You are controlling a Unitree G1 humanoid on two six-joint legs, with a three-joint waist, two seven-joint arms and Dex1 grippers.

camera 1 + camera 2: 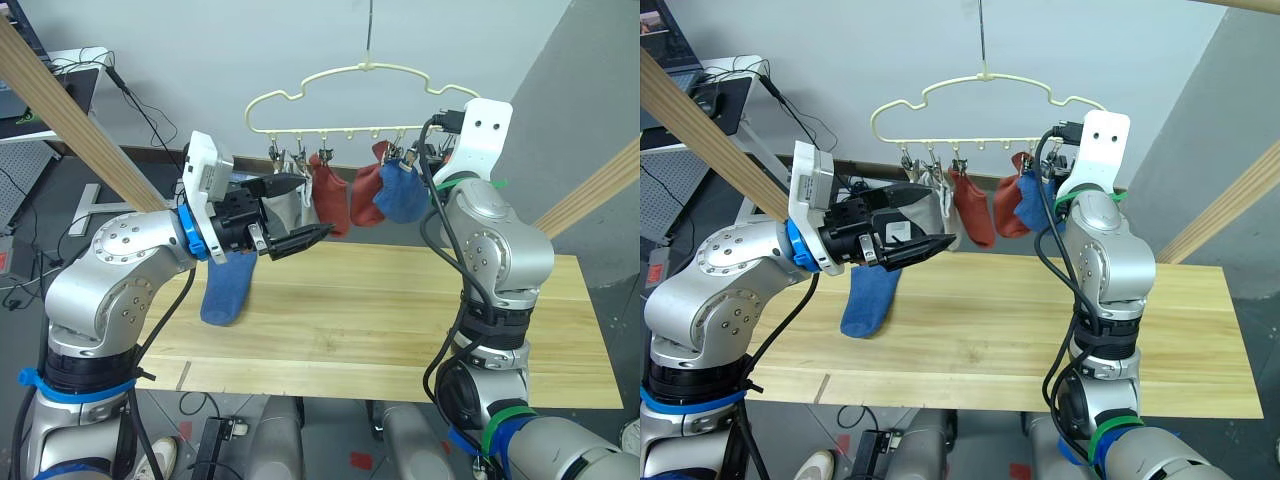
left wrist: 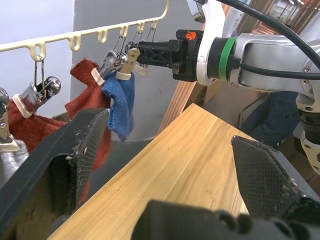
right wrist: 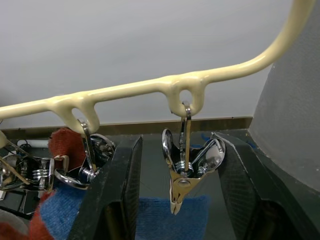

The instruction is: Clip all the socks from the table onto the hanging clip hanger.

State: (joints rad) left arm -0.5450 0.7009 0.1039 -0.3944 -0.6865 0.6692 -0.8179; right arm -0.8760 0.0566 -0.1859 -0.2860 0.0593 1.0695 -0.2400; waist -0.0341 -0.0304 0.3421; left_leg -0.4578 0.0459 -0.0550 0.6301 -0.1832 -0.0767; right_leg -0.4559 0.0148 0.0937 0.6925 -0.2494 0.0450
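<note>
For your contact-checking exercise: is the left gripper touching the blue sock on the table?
Apart. In the left eye view the left gripper hovers open above the table, well clear of the blue sock lying flat.

Wall: we see a plain pale grey wall (image 1: 200, 60) across the upper frame.
Poles: we note slanted wooden poles (image 1: 70, 120) at upper left and right.
Floor: dark, with cables (image 1: 25, 215) at left.

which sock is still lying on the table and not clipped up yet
The blue sock on the table, below the left gripper. The other socks in view, grey, rust-red and a second blue one, hang from the clip hanger.
</note>
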